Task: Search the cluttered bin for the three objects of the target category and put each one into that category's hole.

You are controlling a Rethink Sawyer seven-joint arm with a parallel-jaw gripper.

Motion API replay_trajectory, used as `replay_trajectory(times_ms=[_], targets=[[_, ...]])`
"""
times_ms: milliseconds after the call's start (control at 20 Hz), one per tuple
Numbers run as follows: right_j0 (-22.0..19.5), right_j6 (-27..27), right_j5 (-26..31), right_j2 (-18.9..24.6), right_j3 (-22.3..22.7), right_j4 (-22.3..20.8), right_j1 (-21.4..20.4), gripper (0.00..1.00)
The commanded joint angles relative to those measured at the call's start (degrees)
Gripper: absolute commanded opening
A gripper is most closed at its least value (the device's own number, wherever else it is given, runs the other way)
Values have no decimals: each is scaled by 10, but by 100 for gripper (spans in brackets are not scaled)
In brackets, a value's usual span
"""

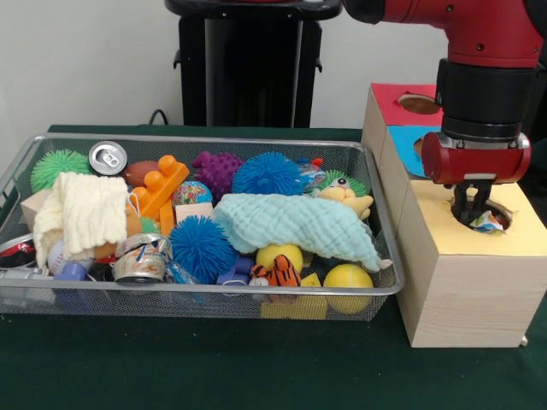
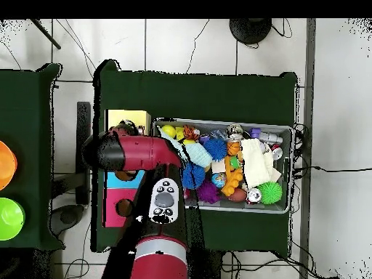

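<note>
My gripper (image 1: 472, 212) hangs over the hole (image 1: 502, 213) in the yellow top of the pale wooden box (image 1: 466, 290), to the right of the bin. It is shut on a crumpled polka-dot wrapper (image 1: 488, 223), which sits at the hole's mouth. The wire mesh bin (image 1: 214, 139) is full of clutter. A second dotted wrapper (image 1: 310, 176) seems to lie at the bin's back, right of a spiky blue ball. I see no third wrapper. In the overhead view the arm (image 2: 142, 151) hides the gripper and hole; the yellow box (image 2: 128, 119) and the bin (image 2: 292, 168) show.
Behind the yellow box stand a blue-topped box (image 1: 403, 141) and a red-topped box (image 1: 391, 101). The bin holds spiky blue balls (image 1: 202, 246), a pale green cloth (image 1: 295, 224), a cream cloth (image 1: 84, 209), dented cans (image 1: 108, 157), orange bricks (image 1: 162, 184) and yellow balls (image 1: 347, 278).
</note>
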Motion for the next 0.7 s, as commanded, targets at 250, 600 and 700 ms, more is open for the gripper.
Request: replay_trajectory(times_ms=[250,600,700], targets=[[-10,103,34,47,87,10,2,0],[6,153,-46,59,145,23,4,0],[10,166,-65,65,155,32,9,0]])
